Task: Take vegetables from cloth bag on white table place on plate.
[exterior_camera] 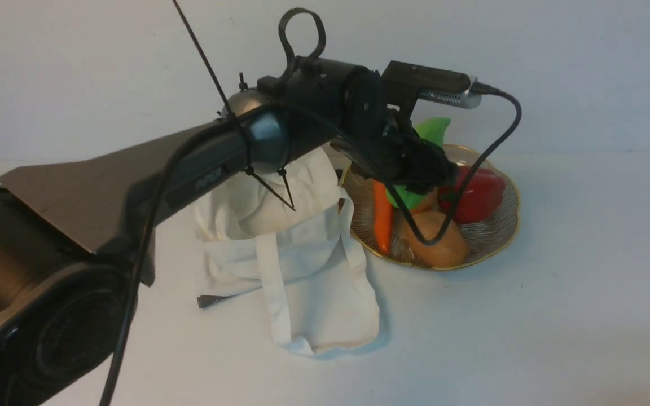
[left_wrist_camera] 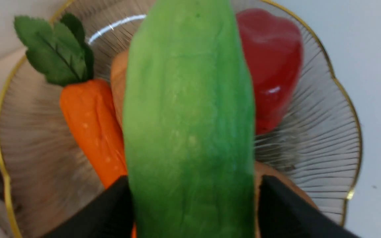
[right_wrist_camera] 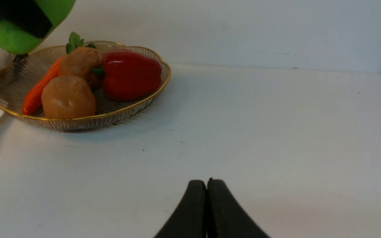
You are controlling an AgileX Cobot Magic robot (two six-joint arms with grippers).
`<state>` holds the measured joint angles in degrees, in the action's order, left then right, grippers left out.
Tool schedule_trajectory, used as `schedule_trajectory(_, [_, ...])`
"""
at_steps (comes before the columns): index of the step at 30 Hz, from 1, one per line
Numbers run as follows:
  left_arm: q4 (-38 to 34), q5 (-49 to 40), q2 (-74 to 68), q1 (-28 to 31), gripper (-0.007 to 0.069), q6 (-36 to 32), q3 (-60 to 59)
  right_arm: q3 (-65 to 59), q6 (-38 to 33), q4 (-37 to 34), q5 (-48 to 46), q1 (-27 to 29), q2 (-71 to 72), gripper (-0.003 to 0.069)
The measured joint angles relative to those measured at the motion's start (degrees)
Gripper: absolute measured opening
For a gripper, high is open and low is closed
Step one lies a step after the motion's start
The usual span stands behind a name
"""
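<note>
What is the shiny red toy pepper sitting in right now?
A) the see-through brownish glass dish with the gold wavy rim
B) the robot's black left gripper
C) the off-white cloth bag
A: the shiny red toy pepper lies inside the gold-rimmed, ribbed brownish glass dish, beside the tan potatoes.

A plate (right_wrist_camera: 134,109) on the tabletop (right_wrist_camera: 243,138) holds a carrot (right_wrist_camera: 41,87), potatoes (right_wrist_camera: 68,97) and a pepper (right_wrist_camera: 131,74) (a glossy red one).
</note>
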<state>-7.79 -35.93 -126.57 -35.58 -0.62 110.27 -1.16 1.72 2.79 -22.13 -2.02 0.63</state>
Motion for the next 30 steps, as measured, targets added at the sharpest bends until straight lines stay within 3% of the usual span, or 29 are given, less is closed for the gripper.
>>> schedule_trajectory(2, [0.15, 0.82, -0.95, 0.0, 0.0539, -2.26, 0.0, 0.0, 0.0, 0.0, 0.0, 0.0, 0.0, -0.0015])
schedule_trajectory(7, [0.31, 0.32, -1.98, -0.23, 0.0647, -4.32, 0.0, 0.0, 0.0, 0.0, 0.0, 0.0, 0.0, -0.0015])
schedule_trajectory(13, [0.77, -4.32, 1.73, -0.67, 0.0624, -5.08, -0.11, 0.0, 0.0, 0.0, 0.0, 0.0, 0.0, -0.0015])
schedule_trajectory(17, [2.97, -10.45, 8.86, -0.72, 0.0493, -5.63, -0.13, 0.0, 0.0, 0.0, 0.0, 0.0, 0.0, -0.0015])
schedule_trajectory(20, [4.88, -19.11, 16.36, -0.72, 0.0258, -5.63, -0.13, 0.0, 0.0, 0.0, 0.0, 0.0, 0.0, -0.0015])
schedule_trajectory(22, [5.46, -21.88, 18.7, -0.72, 0.0183, -5.89, -0.13, 0.0, 0.0, 0.0, 0.0, 0.0, 0.0, -0.0015])
schedule_trajectory(23, [6.37, -25.67, 22.45, -0.72, 0.0091, -6.4, -0.13, 0.0, 0.0, 0.0, 0.0, 0.0, 0.0, -0.0015])
schedule_trajectory(24, [6.96, -28.06, 24.72, -0.72, 0.005, -6.79, -0.13, 0.0, 0.0, 0.0, 0.0, 0.0, 0.0, -0.0015])
schedule_trajectory(26, [7.79, -32.43, 29.26, -0.72, 0.0008, -7.5, -0.02, 0.0, 0.0, 0.0, 0.0, 0.0, 0.0, -0.0015])
schedule_trajectory(30, [10.52, -35.74, 35.16, -0.77, -0.0005, -7.54, -0.02, 0.0, 0.0, 0.0, 0.0, 0.0, 0.0, -0.0015])
